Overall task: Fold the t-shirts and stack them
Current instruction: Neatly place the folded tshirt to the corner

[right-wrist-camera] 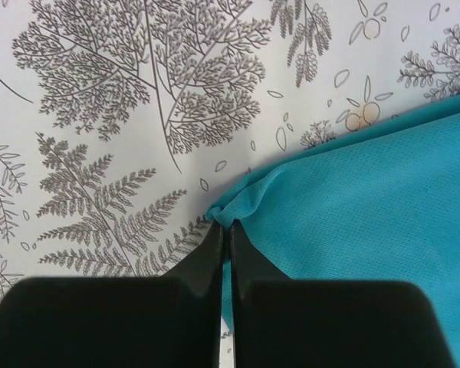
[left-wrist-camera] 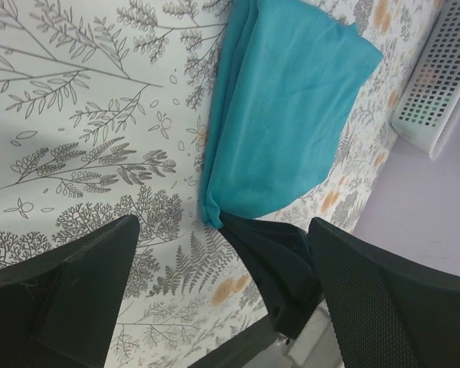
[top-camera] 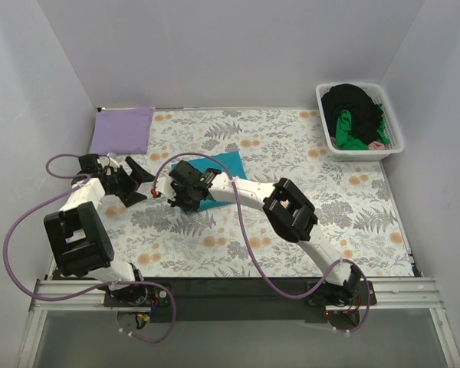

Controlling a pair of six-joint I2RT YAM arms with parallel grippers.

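A folded teal t-shirt (top-camera: 224, 165) lies on the floral table cloth near the middle; it also shows in the left wrist view (left-wrist-camera: 291, 107) and the right wrist view (right-wrist-camera: 368, 222). My right gripper (top-camera: 185, 192) is shut on its near-left corner, and the fingertips (right-wrist-camera: 226, 227) pinch a bunched bit of teal cloth. My left gripper (top-camera: 138, 178) is open and empty, just left of the teal shirt, its fingers (left-wrist-camera: 77, 291) above the table cloth. A folded lavender t-shirt (top-camera: 123, 129) lies at the far left corner. Black (top-camera: 353, 103) and green (top-camera: 351, 136) shirts lie in the basket.
The white slatted basket (top-camera: 395, 123) stands at the far right; its side shows in the left wrist view (left-wrist-camera: 441, 84). White walls close in the table on three sides. The right arm (top-camera: 291, 208) stretches diagonally across the middle of the cloth.
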